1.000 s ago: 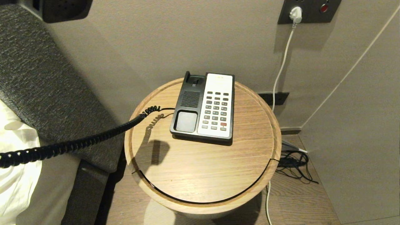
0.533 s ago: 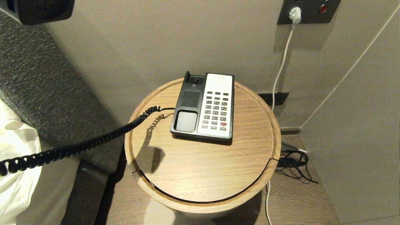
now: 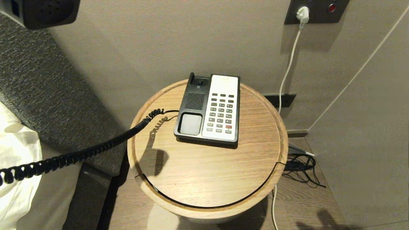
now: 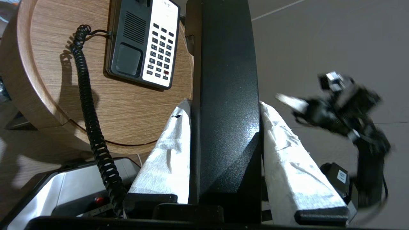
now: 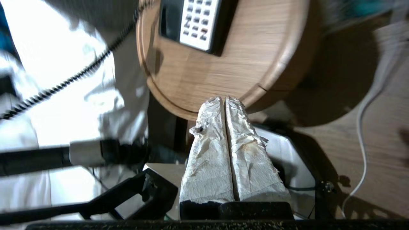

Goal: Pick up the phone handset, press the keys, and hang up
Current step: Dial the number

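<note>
Your left gripper [image 4: 225, 108] has its fingers clamped on the phone handset [image 4: 223, 95], held up and to the left of the phone base [image 3: 207, 108], well clear of the round bench [image 3: 204, 179]. The coiled cord [image 3: 80, 155] runs nearly taut from the base, so pulling the handset farther could drag the base across the bench. Your right gripper [image 5: 225, 102], fingers pressed together with nothing between them, sits just off the bench edge nearest you; a blunt, wrapped tip could strike two keys on the keypad [image 3: 220, 111] at once.
</note>
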